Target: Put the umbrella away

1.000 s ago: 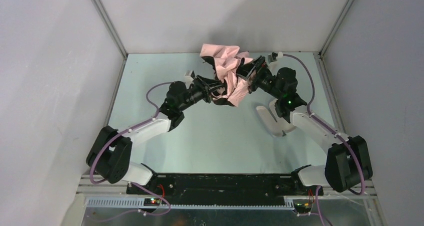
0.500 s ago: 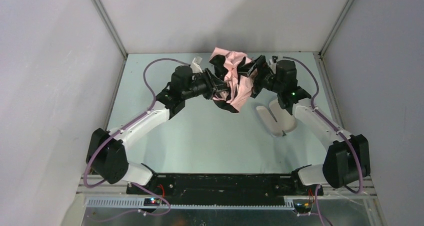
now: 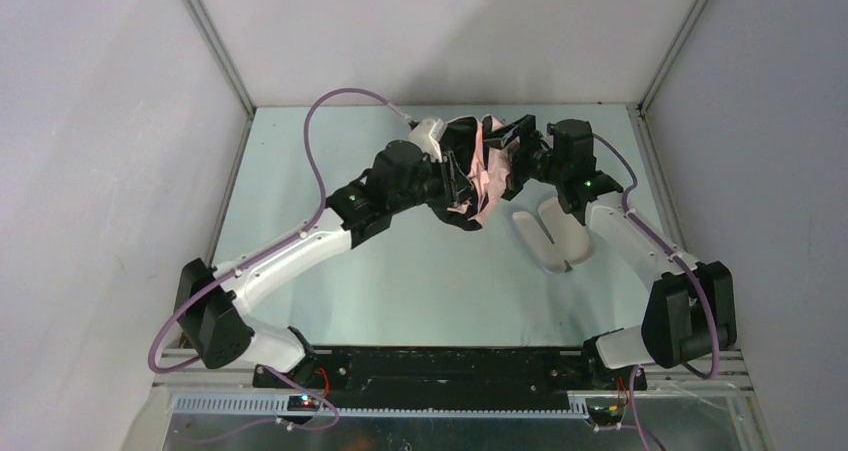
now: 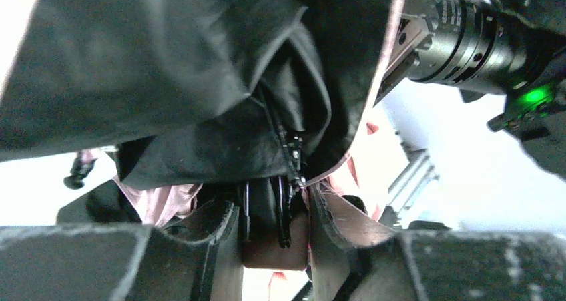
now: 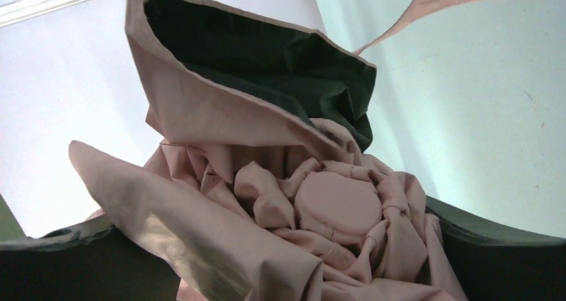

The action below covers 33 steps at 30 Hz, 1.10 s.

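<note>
The umbrella (image 3: 482, 171), pale pink with a black underside, is crumpled and held in the air by my left gripper near the back of the table. My left gripper (image 3: 455, 179) is shut on its short handle end; in the left wrist view the handle (image 4: 273, 237) and dark ribs (image 4: 288, 157) sit between my fingers (image 4: 217, 237), under black fabric. My right gripper (image 3: 512, 158) is open around the canopy's top end; the right wrist view shows the round pink cap (image 5: 337, 207) and bunched fabric between the dark fingers (image 5: 67, 264). The two grippers stand close together.
A pale lilac oblong hard case (image 3: 550, 233) lies open in two halves on the table right of centre, under the right arm. The enclosure's grey walls stand close at the back and both sides. The left arm's purple cable (image 3: 325, 131) loops high.
The left arm has reached a little farther right and towards the front, closing on the right gripper. The umbrella is squeezed shorter between them, and less pink canopy shows.
</note>
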Tool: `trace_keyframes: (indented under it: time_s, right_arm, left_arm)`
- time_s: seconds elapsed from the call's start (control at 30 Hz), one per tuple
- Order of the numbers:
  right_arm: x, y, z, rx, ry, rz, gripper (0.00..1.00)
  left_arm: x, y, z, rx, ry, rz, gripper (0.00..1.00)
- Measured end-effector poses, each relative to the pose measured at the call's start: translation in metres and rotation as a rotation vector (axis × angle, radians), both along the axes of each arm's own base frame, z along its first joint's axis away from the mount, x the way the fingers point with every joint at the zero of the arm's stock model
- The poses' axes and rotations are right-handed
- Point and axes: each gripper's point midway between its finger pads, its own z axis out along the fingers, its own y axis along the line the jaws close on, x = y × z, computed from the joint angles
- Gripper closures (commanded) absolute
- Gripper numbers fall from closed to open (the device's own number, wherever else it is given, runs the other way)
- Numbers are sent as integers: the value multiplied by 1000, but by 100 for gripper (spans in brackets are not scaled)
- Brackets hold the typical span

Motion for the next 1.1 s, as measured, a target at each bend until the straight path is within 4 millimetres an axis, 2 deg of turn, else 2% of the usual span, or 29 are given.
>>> trace_keyframes:
  time_s: [0.1, 0.17, 0.23, 0.27, 0.33, 0.4, 0.43, 0.47, 0.5, 0.57, 0.6, 0.63, 0.67, 0.7, 0.73, 0.77, 0.8, 0.87, 0.97, 1.03, 1.1]
  right_arm:
    - [-2, 2, -4, 9, 41, 10, 1]
    - [-5, 4, -9, 1, 86, 20, 8]
    - [-8, 4, -13, -14, 128, 23, 20]
    - [-8, 4, -16, -22, 143, 23, 29]
    - [-10, 4, -24, -42, 177, 23, 37]
    - [-13, 4, -33, -55, 216, 29, 55]
    - [-14, 5, -38, -60, 231, 35, 70]
    - [-15, 6, -42, -64, 247, 42, 78]
    - [-16, 7, -46, -68, 258, 49, 92]
    - [-17, 8, -50, -68, 272, 62, 100]
    - [-17, 8, -50, -70, 265, 66, 100]
    - [-16, 8, -52, -76, 261, 68, 100]
    - [-15, 7, -54, -82, 258, 72, 100]
    - [-15, 7, -56, -89, 254, 77, 100]
    - [-14, 6, -59, -95, 249, 85, 100]
    - [-14, 6, -62, -99, 244, 96, 100]
    - [-13, 6, -64, -100, 235, 105, 100]
    - [-14, 5, -67, -98, 194, 128, 100]
    - [-14, 2, -73, -101, 109, 158, 100]
    - [-12, 1, -72, -100, 51, 173, 100]
    - [-8, 1, -63, -87, -30, 190, 100]
  left_arm:
    - [0, 2, -1, 87, -81, -2, 100]
    - [1, 4, -3, 144, -122, -13, 100]
    - [3, 6, -5, 203, -161, -29, 100]
    - [3, 6, -6, 227, -180, -40, 100]
    - [3, 5, -9, 278, -224, -67, 100]
    - [3, 4, -11, 321, -269, -93, 100]
    - [2, 4, -13, 344, -290, -104, 100]
    - [3, 5, -13, 357, -304, -112, 100]
    - [3, 5, -14, 367, -317, -120, 100]
    - [3, 5, -14, 379, -334, -131, 100]
    - [3, 5, -16, 380, -336, -133, 98]
    - [3, 5, -18, 378, -337, -133, 93]
    - [4, 4, -21, 374, -338, -131, 83]
    - [4, 3, -24, 368, -332, -127, 77]
    - [3, 3, -27, 361, -325, -123, 64]
    - [3, 2, -30, 353, -310, -115, 58]
    - [3, 2, -33, 343, -292, -109, 40]
    - [0, 1, -39, 321, -258, -113, 15]
    - [-13, 6, -55, 266, -174, -122, 7]
    - [-24, 19, -65, 228, -108, -112, 5]
    - [-33, 36, -67, 186, -51, -94, 1]
